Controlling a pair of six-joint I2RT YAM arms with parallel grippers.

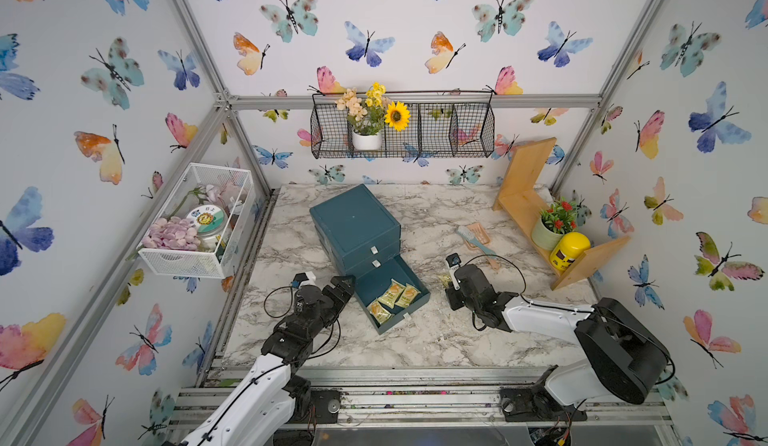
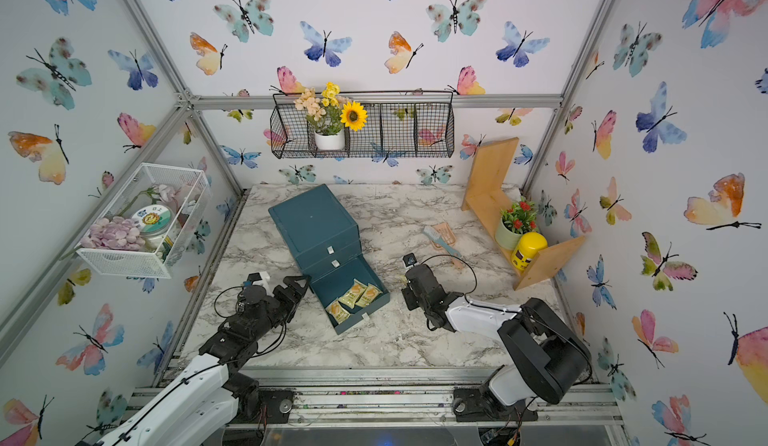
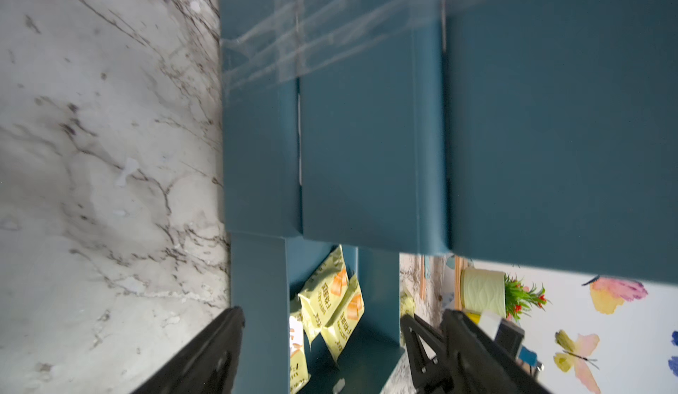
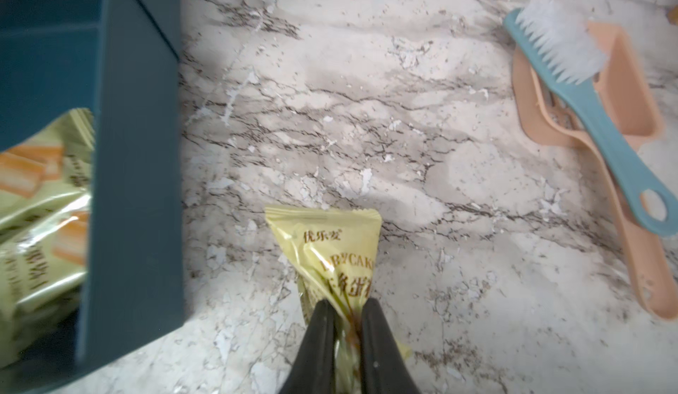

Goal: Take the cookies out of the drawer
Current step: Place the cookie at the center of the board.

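Hovering over bare desk (image 4: 403,135) just outside the wall of the open drawer (image 4: 135,153), right gripper (image 4: 347,306) pinches one pale yellow packet (image 4: 330,241) by its end, long axis running straight out from the jaws. Three cookies (image 1: 392,296) lie in the drawer between both grippers; spread, empty left gripper (image 1: 345,285) looks nearer. Packet's pinched end hidden; desk contact unclear.

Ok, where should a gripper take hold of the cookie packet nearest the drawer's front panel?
Probably straight down from above, since the drawer walls block any sideways approach. Pinch the packet across its narrow width near the middle: it lies roughly flat, broad face up.
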